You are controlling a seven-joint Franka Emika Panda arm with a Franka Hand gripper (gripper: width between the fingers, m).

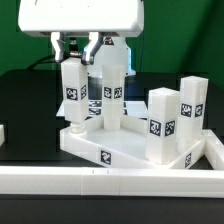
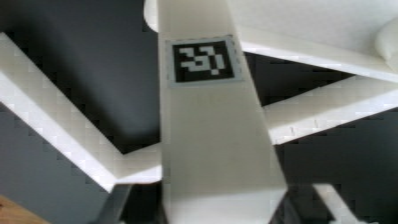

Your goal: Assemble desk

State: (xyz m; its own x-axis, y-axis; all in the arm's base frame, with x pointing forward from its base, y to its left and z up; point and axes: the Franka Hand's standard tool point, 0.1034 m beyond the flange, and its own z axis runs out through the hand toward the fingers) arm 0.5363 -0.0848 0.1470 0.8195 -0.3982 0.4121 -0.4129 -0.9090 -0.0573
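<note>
The white tabletop (image 1: 118, 153) lies upside down with its rim up. Four white tagged legs stand upright in it: one at the left corner (image 1: 72, 92), one behind it (image 1: 111, 82), and two on the exterior view's right (image 1: 160, 125) (image 1: 191, 108). My gripper (image 1: 80, 52) is over the left leg and is shut on that leg's top end. In the wrist view this leg (image 2: 214, 120) runs away from between my fingers (image 2: 134, 200) with its tag facing the camera. Tabletop rim pieces (image 2: 54, 110) lie below it.
The long white border rail (image 1: 100, 181) runs along the front and up the exterior view's right side (image 1: 214, 152). A small white piece (image 1: 3, 131) sits at the left edge on the black table.
</note>
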